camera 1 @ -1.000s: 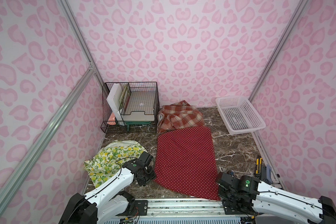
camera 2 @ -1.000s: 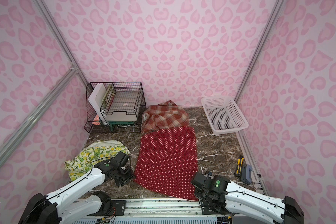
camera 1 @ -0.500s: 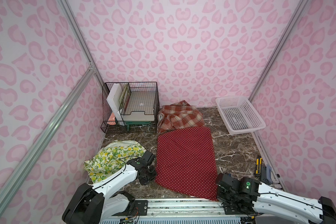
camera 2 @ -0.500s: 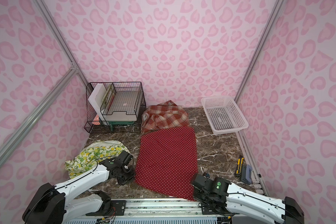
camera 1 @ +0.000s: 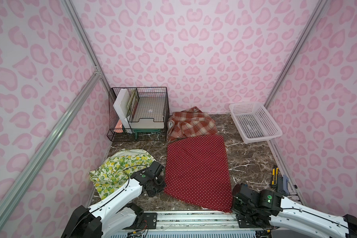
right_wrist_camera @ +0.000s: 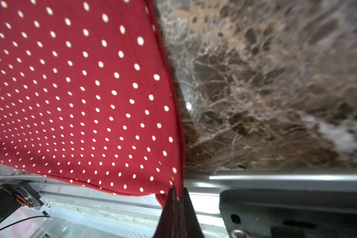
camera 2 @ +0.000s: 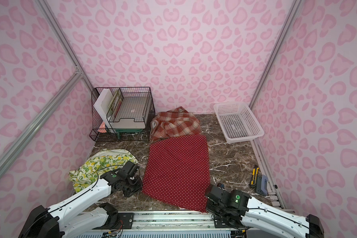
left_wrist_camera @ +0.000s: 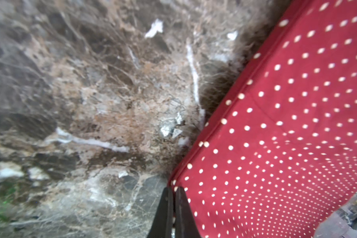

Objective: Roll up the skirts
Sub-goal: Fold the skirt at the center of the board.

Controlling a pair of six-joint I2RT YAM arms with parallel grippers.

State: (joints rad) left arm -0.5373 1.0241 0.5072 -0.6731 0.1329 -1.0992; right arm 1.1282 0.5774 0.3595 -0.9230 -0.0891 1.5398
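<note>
The red polka-dot skirt (camera 1: 196, 171) (camera 2: 177, 169) lies flat in the middle of the dark marble table. My left gripper (camera 1: 163, 188) (left_wrist_camera: 172, 188) is shut on its near left corner, a sliver of red hem (left_wrist_camera: 286, 123) between the fingertips. At the near right corner, over the front rail, my right gripper (camera 1: 232, 207) (right_wrist_camera: 177, 190) is shut on the cloth (right_wrist_camera: 80, 92). In both top views the plaid skirt (camera 1: 191, 124) (camera 2: 174, 123) sits crumpled behind the red one. The lemon-print skirt (camera 1: 120, 169) (camera 2: 99, 164) lies bunched to the left, beside my left arm.
A black wire rack (camera 1: 140, 111) holding boards and a tray stands at the back left. A white perforated basket (camera 1: 256, 121) sits at the back right. A yellow-black utility knife (camera 1: 274, 175) and a blue-grey tool (camera 1: 283, 182) lie by the right wall. An aluminium rail (camera 1: 194, 218) runs along the front edge.
Both grippers have closed on the red skirt's near corners. The left one came down lower against its corner; the right one shifted a little to the right and toward the front.
</note>
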